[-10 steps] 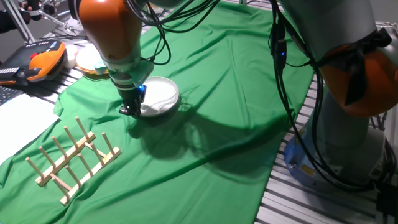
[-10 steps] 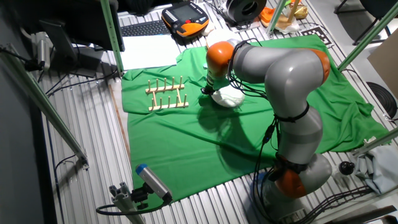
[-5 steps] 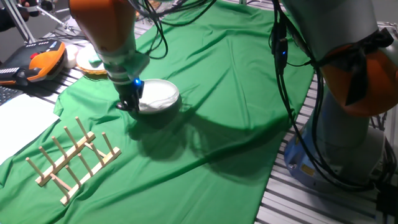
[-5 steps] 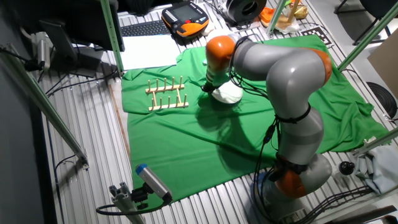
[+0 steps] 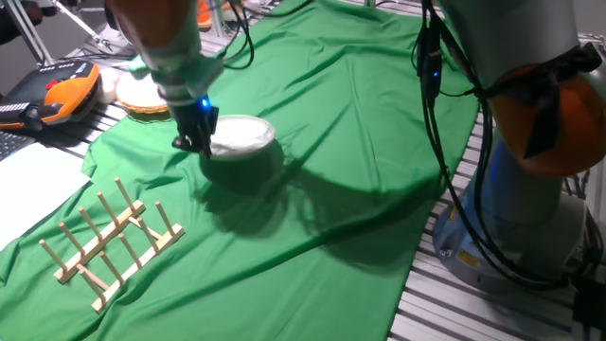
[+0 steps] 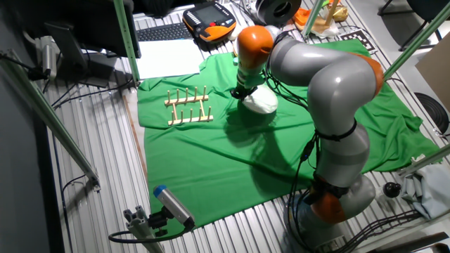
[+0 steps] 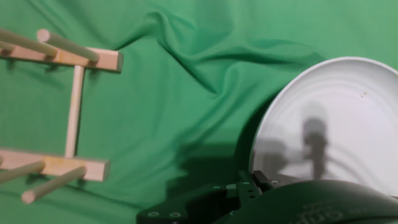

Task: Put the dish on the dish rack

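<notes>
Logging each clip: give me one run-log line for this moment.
phase: lift | pincer: shut on dish at its rim | dish: raised off green cloth | dish rack: empty

The grey-and-orange arm reaches down over the table, its black two-finger gripper [image 5: 196,142] (blue light glowing) clamped on the plain white round dish [image 5: 241,135].

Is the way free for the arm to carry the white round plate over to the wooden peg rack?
Probably yes. The white round plate is held at its rim by the gripper, and only bare green cloth lies between it and the wooden peg rack.
</notes>
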Controlling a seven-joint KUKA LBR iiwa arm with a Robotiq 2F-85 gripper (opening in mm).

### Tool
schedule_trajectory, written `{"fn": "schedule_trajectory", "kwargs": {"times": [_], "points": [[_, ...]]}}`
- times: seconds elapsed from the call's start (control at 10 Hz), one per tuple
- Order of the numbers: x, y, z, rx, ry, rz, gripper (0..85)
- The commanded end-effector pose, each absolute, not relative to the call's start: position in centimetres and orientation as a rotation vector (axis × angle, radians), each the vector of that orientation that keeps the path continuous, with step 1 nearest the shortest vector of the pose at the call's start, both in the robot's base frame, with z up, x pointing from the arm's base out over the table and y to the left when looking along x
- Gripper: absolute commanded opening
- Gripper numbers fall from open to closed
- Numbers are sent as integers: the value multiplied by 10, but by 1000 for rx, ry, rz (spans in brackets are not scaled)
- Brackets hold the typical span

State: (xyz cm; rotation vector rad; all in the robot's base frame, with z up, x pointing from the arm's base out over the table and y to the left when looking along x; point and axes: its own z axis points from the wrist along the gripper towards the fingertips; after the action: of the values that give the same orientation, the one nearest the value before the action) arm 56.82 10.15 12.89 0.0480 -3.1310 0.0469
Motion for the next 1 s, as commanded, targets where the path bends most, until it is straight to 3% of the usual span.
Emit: {"fn": "schedule_trajectory", "kwargs": {"times": [0.0, 0.4, 0.9], "points": [[567, 101, 142, 43, -3121, 52, 0], [560, 85, 179, 67, -3094, 10, 0], [560, 72, 193, 107, -3096, 31, 0]]}}
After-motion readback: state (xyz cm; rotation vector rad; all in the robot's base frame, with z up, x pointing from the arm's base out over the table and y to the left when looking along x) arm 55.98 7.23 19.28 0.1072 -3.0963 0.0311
